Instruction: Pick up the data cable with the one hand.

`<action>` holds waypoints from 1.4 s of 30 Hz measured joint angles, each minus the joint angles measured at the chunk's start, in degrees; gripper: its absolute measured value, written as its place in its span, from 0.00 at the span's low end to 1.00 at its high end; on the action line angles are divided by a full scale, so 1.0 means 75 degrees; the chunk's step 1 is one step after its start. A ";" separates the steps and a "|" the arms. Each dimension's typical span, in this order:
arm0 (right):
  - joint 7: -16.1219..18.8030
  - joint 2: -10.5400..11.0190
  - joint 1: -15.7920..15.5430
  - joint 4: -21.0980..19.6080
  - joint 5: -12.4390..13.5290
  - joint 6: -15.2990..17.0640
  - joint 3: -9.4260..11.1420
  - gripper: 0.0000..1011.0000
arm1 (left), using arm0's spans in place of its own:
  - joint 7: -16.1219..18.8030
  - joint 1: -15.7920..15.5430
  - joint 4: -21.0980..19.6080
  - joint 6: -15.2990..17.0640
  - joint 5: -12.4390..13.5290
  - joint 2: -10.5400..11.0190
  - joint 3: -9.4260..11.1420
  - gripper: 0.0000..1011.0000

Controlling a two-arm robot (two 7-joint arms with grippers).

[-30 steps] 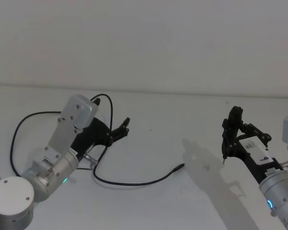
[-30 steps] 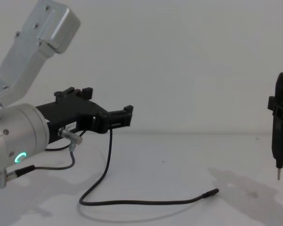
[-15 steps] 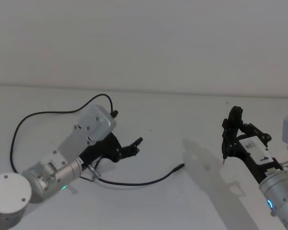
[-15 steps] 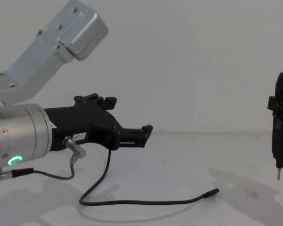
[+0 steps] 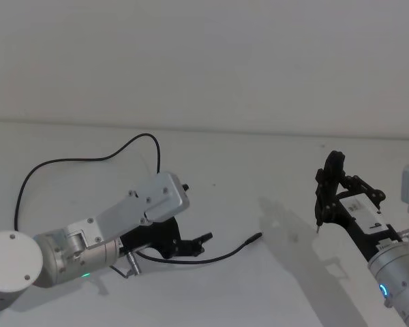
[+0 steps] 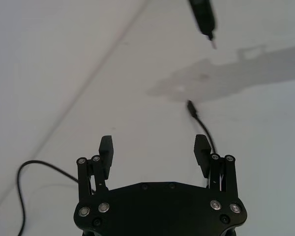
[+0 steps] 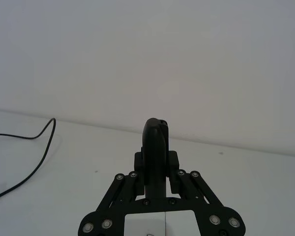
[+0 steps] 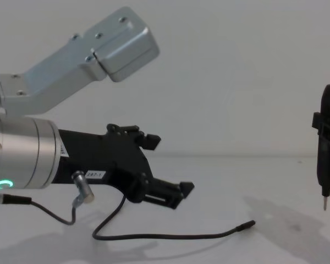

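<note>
The data cable (image 5: 191,259) is a thin black cord lying on the white table; it loops far left and ends in a slim plug (image 5: 255,238). My left gripper (image 5: 199,241), blocky and black with a white label, hangs low over the cable's middle stretch, open and holding nothing. In the left wrist view the left gripper (image 6: 154,146) has its fingers wide apart, and the data cable (image 6: 200,124) runs past one finger (image 6: 202,149), its plug (image 6: 190,105) ahead. From the chest, the left gripper (image 8: 181,191) hovers just above the data cable (image 8: 170,237).
My right gripper (image 5: 320,216) is held still at the right, shut on a slim dark upright tool (image 8: 327,157) with a metal pin tip. A short grey wire with a silver connector (image 8: 81,187) hangs from the left arm. The white table (image 5: 259,170) meets a pale wall behind.
My left arm has swung right and lower, carrying the open gripper from near the cable's loop toward the stretch near the plug. The cable and the right arm have stayed put.
</note>
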 joint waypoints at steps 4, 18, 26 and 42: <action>0.0000 0.0000 0.0000 0.0000 0.0000 0.0000 0.0000 0.27 | -0.0395 -0.0152 -0.0129 0.0290 0.0008 0.0117 0.0119 0.99; 0.0000 0.0000 0.0000 0.0000 0.0000 0.0000 0.0000 0.27 | -0.1125 -0.0491 -0.0272 0.1239 0.0090 0.0096 0.0385 0.99; 0.0000 0.0000 0.0000 0.0000 0.0000 0.0000 0.0000 0.27 | -0.1053 -0.0557 -0.0071 0.1373 0.0314 -0.0101 0.0495 0.99; 0.0000 0.0000 0.0000 0.0000 0.0000 0.0000 0.0000 0.27 | -0.0763 -0.0677 0.0443 0.1588 0.0829 -0.0531 0.0739 0.99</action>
